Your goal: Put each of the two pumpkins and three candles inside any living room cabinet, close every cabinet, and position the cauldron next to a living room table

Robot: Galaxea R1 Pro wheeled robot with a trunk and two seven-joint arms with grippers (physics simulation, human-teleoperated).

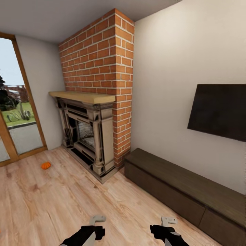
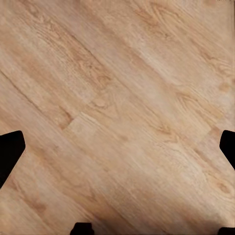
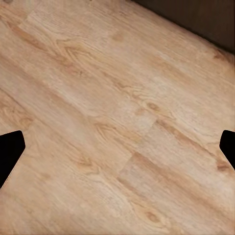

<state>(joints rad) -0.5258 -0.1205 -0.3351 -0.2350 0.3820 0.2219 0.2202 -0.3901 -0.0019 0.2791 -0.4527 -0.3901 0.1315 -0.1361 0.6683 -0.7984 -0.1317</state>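
While pumpkin lay far off near glass door, both grippers, left and right, gaped empty; console cabinet shut; long drive risked clipping fireplace.

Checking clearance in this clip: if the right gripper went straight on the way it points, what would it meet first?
The bare wood floor, most likely; the dark cabinet lies off to one side. The right gripper has its fingers spread, empty.

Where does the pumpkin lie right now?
In the head view, the pumpkin lies on the wood floor at left, between the glass door and the brick fireplace.
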